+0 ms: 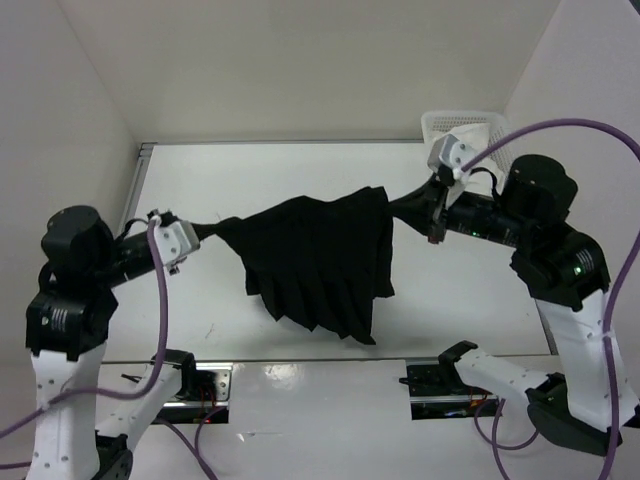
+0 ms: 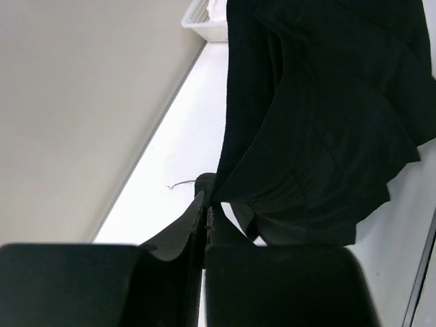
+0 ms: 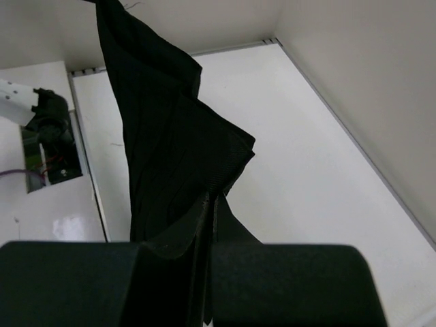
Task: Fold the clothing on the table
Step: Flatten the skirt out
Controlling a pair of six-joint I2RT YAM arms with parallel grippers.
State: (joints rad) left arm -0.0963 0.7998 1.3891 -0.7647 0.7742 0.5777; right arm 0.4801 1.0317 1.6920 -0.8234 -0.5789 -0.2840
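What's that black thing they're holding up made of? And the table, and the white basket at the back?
The black garment looks like soft matte fabric, weave unclear: it sags in pleat-like folds. The table seems a hard, smooth white board, perhaps laminate, flat and mostly matte. The basket is probably white plastic, given its rigid lattice wall.

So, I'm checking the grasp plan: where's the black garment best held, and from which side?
Probably at its two upper corners, each from its outer side, as the left claw and right claw grip it. The black garment hangs stretched between them, pleats fanning down to a loose hem, so the corners give a flat spread.
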